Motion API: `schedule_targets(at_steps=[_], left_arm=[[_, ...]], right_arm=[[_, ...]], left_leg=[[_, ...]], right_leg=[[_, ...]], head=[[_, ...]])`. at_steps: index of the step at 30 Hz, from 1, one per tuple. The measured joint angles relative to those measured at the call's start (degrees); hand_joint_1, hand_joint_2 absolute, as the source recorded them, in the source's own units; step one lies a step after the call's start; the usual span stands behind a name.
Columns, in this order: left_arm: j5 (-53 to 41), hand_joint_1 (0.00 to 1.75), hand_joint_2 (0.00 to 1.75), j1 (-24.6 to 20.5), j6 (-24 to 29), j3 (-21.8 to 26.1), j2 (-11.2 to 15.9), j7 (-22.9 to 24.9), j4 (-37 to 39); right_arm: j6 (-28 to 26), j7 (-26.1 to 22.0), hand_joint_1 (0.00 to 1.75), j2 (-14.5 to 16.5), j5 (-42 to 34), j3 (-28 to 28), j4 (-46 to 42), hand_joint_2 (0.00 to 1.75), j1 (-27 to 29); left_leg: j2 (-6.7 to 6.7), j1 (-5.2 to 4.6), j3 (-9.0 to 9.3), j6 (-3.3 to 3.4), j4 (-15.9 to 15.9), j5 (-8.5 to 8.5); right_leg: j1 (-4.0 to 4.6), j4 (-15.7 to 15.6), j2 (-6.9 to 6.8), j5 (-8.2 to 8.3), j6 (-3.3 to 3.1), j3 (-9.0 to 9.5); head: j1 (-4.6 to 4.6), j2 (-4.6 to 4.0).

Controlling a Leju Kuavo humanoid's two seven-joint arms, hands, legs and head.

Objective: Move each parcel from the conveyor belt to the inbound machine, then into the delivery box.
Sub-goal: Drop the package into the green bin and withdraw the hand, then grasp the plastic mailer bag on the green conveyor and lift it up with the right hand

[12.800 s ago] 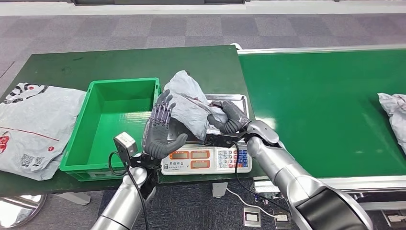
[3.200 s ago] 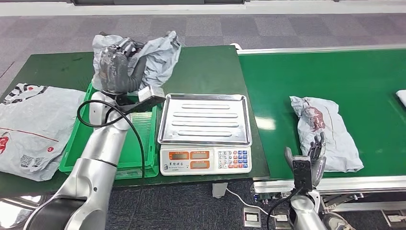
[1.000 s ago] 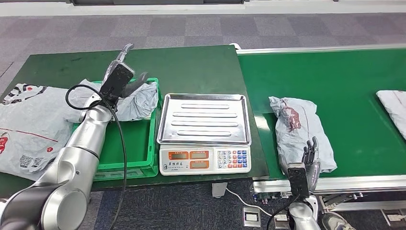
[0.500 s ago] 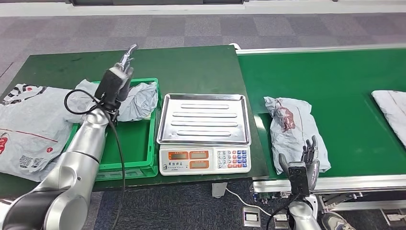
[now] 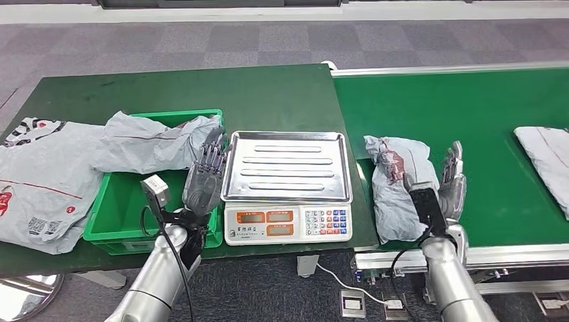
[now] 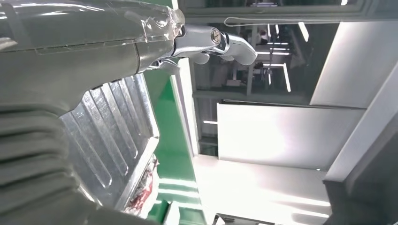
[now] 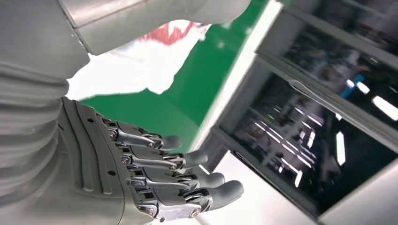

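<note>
A crumpled grey parcel with a red print lies on the green conveyor belt, close to its left end. My right hand stands open just to the right of that parcel, fingers up, not touching it. In the right wrist view the fingers are spread with nothing in them, and the parcel is beyond. Another grey parcel lies in the green delivery box, hanging over its left rim. My left hand is open between the box and the weighing scale, whose steel tray is bare.
A third parcel is at the right edge of the belt. A large grey printed bag lies on the dark green table left of the box. The scale's keypad faces me.
My left arm has drawn back from above the box to beside the scale, leaving the parcel in the box. The belt parcel has moved left, and my right hand has come next to it.
</note>
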Motion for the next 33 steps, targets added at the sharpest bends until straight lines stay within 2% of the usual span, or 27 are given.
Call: schedule_targets(at_steps=[4, 7, 20, 22, 26, 30, 33], left_arm=[[-0.2, 0.0, 1.75, 0.5, 0.0, -0.5, -0.2, 0.0, -0.6], [-0.3, 0.0, 1.75, 0.7, 0.0, -0.7, -0.3, 0.0, -0.7], [-0.2, 0.0, 1.75, 0.8, 0.0, -0.8, -0.5, 0.0, -0.9], [-0.2, 0.0, 1.75, 0.7, 0.0, -0.8, -0.5, 0.0, -0.9], [0.0, 0.0, 1.75, 0.7, 0.0, -0.8, -0.5, 0.0, -0.6], [0.3, 0.0, 1.75, 0.5, 0.0, -0.8, -0.8, 0.0, 0.0], [0.9, 0.0, 1.75, -0.2, 0.1, -1.0, -1.0, 0.0, 0.9]], right_arm=[[1.9, 2.5, 0.0, -2.1, 4.0, 0.0, 8.5, 1.75, -7.3], [2.2, 2.9, 0.0, -2.8, 4.5, 0.0, 12.2, 1.75, -10.3], [2.5, 3.7, 0.0, -3.4, 5.2, 0.0, 17.7, 1.75, -13.4], [4.5, 7.4, 0.0, -3.4, 7.6, 0.1, 18.8, 1.75, -14.1], [12.3, 22.4, 0.0, -4.0, 14.9, 1.6, 24.0, 1.75, -16.8], [17.4, 30.2, 0.0, -5.0, 18.5, 3.3, 27.9, 1.75, -18.0], [27.3, 36.4, 0.0, -5.8, 21.5, 5.0, 30.5, 1.75, -18.6]], left_leg=[[-0.07, 0.0, 0.0, 0.07, 0.0, 0.11], [-0.11, 0.0, -0.01, 0.07, 0.0, 0.12], [-0.11, 0.0, -0.05, 0.07, 0.0, 0.1], [-0.1, 0.0, -0.04, 0.07, 0.0, 0.1], [-0.13, 0.0, -0.04, 0.08, 0.0, 0.11], [-0.26, 0.0, -0.05, 0.09, 0.0, 0.12], [-0.26, 0.0, -0.06, 0.09, 0.0, 0.11]], right_leg=[[0.01, 0.0, -0.04, 0.08, 0.05, 0.02], [0.01, 0.0, -0.06, 0.08, 0.05, 0.04], [0.01, 0.0, -0.05, 0.07, 0.05, 0.01], [0.01, 0.0, -0.06, 0.07, 0.05, 0.01], [0.01, 0.0, -0.09, 0.07, 0.05, 0.01], [0.01, 0.0, -0.19, 0.07, 0.05, 0.03], [0.01, 0.0, -0.17, 0.07, 0.05, 0.02]], head=[[-0.01, 0.0], [0.0, 0.0], [0.0, 0.0], [0.0, 0.0], [0.0, 0.0], [0.0, 0.0], [0.0, 0.0]])
